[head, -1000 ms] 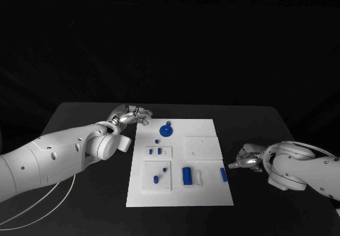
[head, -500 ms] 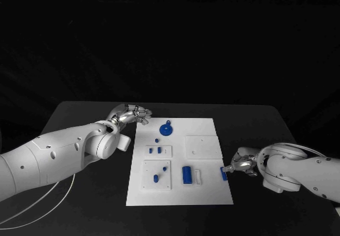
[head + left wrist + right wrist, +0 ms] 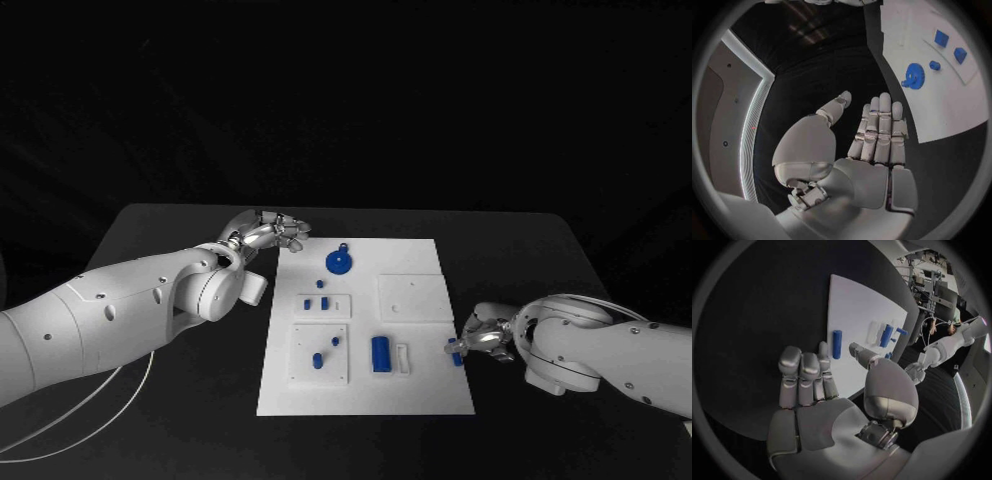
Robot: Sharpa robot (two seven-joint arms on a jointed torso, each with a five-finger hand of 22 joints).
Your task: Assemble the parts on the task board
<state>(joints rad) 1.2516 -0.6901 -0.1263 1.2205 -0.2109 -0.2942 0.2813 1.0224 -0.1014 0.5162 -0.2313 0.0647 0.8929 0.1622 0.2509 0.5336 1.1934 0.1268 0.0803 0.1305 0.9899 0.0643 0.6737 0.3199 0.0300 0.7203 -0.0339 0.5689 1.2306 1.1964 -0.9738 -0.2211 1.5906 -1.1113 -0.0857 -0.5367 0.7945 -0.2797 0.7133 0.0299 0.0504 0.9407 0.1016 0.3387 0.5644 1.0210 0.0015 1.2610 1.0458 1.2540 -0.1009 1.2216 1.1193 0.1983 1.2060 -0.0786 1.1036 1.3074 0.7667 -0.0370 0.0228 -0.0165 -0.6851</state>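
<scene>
The white task board (image 3: 411, 390) lies in the middle of the black table. On it are a round blue gear piece (image 3: 339, 263), several small blue pieces (image 3: 326, 302), a taller blue block (image 3: 381, 355) and a slim blue bar (image 3: 454, 353) at its right edge. My right hand (image 3: 482, 338) is low beside that bar. In the right wrist view the right hand (image 3: 817, 390) holds nothing, fingers partly curled, their tips just short of the blue bar (image 3: 837, 344). My left hand (image 3: 268, 232) hovers off the board's far left corner, flat and empty (image 3: 870, 145), with the gear (image 3: 912, 76) beyond it.
Raised white plates (image 3: 410, 298) sit on the board, and a small white piece (image 3: 405, 360) lies beside the blue block. Bare black table (image 3: 173, 420) surrounds the board on all sides.
My right hand has slid left across the table to the board's right edge, ending next to the blue bar. The left hand has stayed where it was.
</scene>
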